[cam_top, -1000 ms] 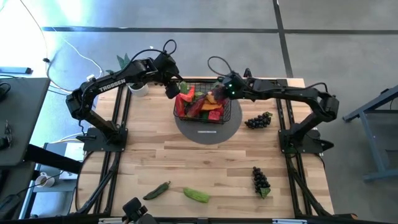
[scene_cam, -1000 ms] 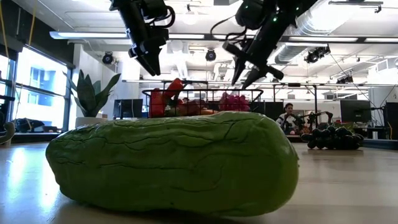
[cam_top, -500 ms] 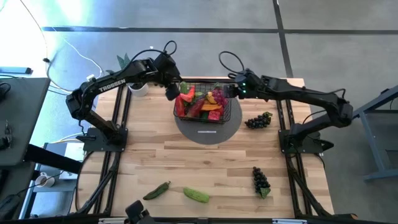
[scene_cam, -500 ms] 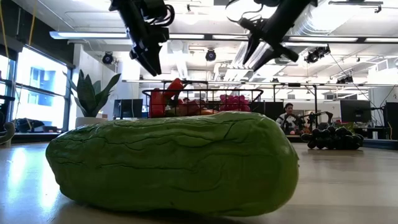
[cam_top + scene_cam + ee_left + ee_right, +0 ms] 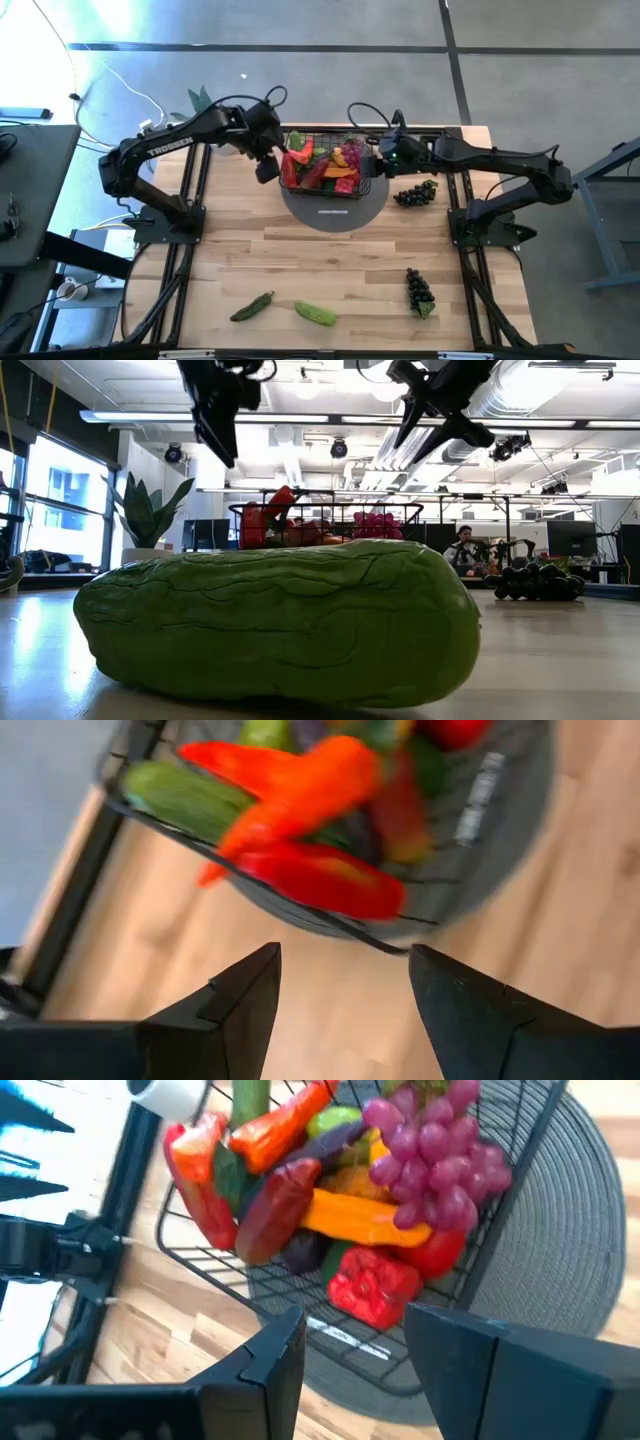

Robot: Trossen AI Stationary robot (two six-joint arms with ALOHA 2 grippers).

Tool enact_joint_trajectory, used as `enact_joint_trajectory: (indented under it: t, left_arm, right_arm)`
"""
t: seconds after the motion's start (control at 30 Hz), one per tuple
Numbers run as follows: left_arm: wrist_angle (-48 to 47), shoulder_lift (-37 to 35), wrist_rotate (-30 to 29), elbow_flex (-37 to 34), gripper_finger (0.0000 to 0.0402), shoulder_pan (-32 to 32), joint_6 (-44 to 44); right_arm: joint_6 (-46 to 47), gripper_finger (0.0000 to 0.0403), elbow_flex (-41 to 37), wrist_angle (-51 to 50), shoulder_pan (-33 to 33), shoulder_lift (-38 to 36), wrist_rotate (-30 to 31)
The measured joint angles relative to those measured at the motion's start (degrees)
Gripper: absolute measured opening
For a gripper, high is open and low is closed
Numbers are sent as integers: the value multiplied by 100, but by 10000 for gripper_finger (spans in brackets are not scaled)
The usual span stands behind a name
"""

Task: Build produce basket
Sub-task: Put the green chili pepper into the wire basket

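Note:
The black wire basket (image 5: 322,194) stands on a grey round mat (image 5: 340,216) at the table's far middle. It is heaped with produce (image 5: 325,165): pink grapes (image 5: 440,1145), a red pepper (image 5: 375,1285) and orange pieces (image 5: 300,790). My left gripper (image 5: 266,170) hangs open above the table just left of the basket. My right gripper (image 5: 378,160) hangs open above the basket's right edge. Nothing is between either pair of fingers. In the low view both grippers (image 5: 222,445) (image 5: 440,422) are well above the basket (image 5: 330,510).
Loose on the table lie a green cucumber (image 5: 316,313) and a green chilli (image 5: 252,306) near the front edge, one dark grape bunch (image 5: 415,192) right of the mat and another (image 5: 420,290) at the near right. A potted plant (image 5: 150,510) stands at the far left.
My left gripper has drawn back from over the basket's left edge toward the table's near side. My right gripper has risen above the basket's right edge. The basket and its produce have stayed in place.

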Motion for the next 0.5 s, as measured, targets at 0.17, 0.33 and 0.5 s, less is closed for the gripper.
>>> enact_joint_trajectory:
  t: [0.17, 0.33, 0.5]
  left_arm:
    - [-472, -205, 123, 2, 211, -475, -526]
    - [-712, -433, 203, -213, 211, -1057, -1045]
    - [-643, -737, 468, -650, 211, -1659, -1721]
  right_arm:
    - [40, 154, 0, -103, 113, 2, 62]
    - [-271, 154, 0, -177, 122, 2, 56]
    - [-688, 154, 0, -275, 117, 4, 28]
